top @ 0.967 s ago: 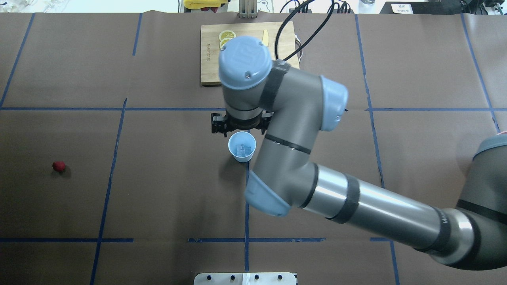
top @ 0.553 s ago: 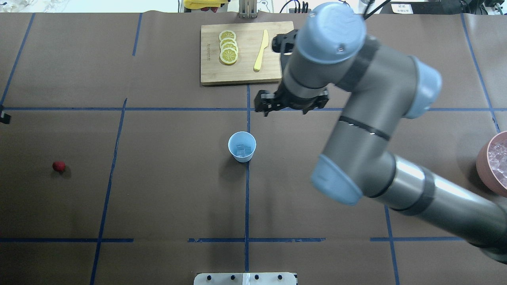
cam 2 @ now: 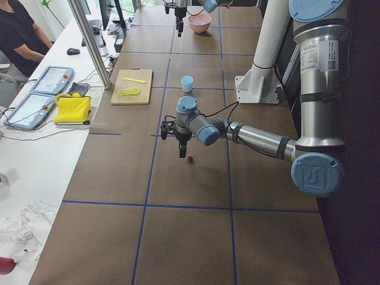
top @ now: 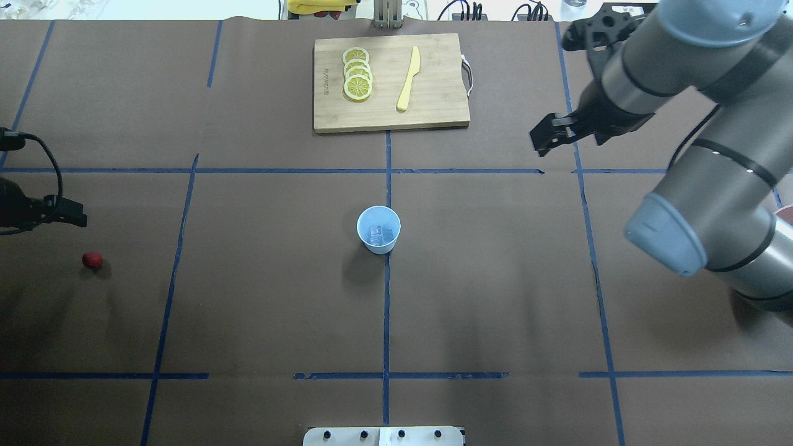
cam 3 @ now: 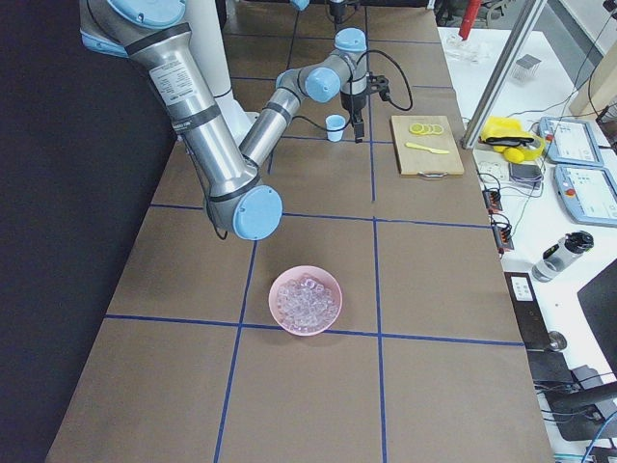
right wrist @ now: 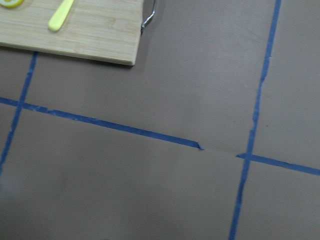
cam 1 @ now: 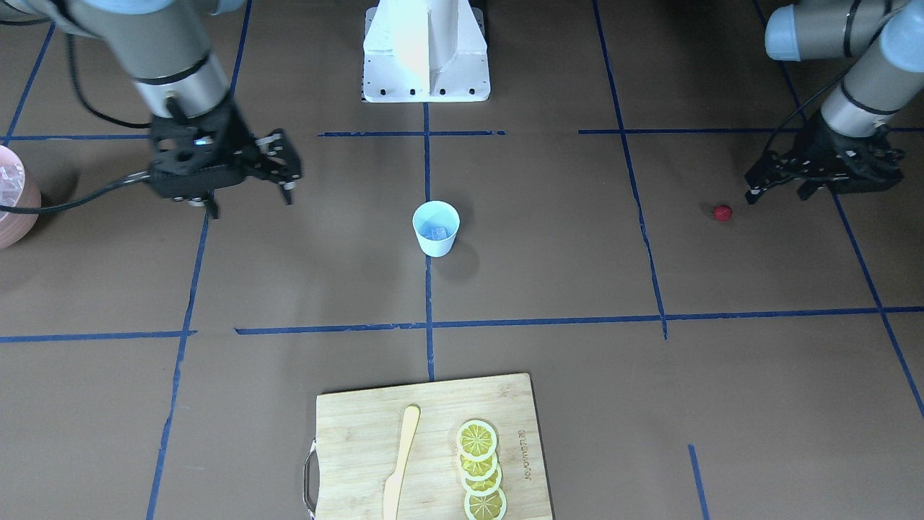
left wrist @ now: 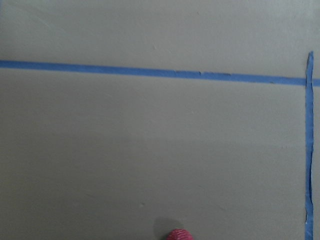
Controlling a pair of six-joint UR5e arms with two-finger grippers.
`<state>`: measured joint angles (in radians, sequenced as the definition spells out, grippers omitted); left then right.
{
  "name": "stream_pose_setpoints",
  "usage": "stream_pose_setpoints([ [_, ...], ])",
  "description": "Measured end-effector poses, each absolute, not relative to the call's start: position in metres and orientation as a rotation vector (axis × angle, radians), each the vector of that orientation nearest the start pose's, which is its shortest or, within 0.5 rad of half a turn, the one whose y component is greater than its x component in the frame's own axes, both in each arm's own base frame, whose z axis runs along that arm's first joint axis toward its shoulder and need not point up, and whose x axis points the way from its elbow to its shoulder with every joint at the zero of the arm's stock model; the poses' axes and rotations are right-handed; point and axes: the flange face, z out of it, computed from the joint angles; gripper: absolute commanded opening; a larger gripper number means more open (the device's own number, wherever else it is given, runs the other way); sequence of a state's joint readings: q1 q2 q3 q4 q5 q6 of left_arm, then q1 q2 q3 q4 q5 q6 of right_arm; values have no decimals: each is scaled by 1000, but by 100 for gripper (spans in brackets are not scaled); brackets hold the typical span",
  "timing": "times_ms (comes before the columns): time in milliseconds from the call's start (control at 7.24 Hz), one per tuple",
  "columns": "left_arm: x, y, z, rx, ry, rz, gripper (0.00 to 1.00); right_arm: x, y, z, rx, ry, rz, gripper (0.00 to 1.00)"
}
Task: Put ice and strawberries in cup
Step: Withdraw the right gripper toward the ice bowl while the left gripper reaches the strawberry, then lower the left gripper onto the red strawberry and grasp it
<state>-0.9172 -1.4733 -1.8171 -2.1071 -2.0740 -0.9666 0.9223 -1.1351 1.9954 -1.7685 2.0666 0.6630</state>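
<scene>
The cup stands upright near the middle of the table, just beside a crossing of blue tape lines, with a few cubes of ice lying in its bottom. The strawberry lies on the bare table well apart from the cup, far out on the robot's left. The left gripper hangs just beside the strawberry without touching it; its jaws are spread and hold nothing, and in the left wrist view only the top of the berry shows at the lower edge. The right gripper hangs above the table on the robot's right, well apart from the cup, its jaws likewise spread and empty. A pink bowl of more ice sits further out on that side. Beyond the cup, on the far side from the robot, a wooden board carries a row of overlapping lemon slices and a yellow knife, lying side by side without touching.
</scene>
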Motion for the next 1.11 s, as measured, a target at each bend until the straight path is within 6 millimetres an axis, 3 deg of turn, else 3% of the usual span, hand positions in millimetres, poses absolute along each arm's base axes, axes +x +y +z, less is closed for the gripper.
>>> stream_pose_setpoints([
  [415,263,-418,565,129,829,-140,100,-189,-522,315,208,-771,-193,99],
  [691,270,-414,569,122,825,-135,100,-163,-524,335,192,-776,-190,99],
  [1106,277,-408,572,108,819,-119,94,-154,-523,343,180,-786,-186,99],
])
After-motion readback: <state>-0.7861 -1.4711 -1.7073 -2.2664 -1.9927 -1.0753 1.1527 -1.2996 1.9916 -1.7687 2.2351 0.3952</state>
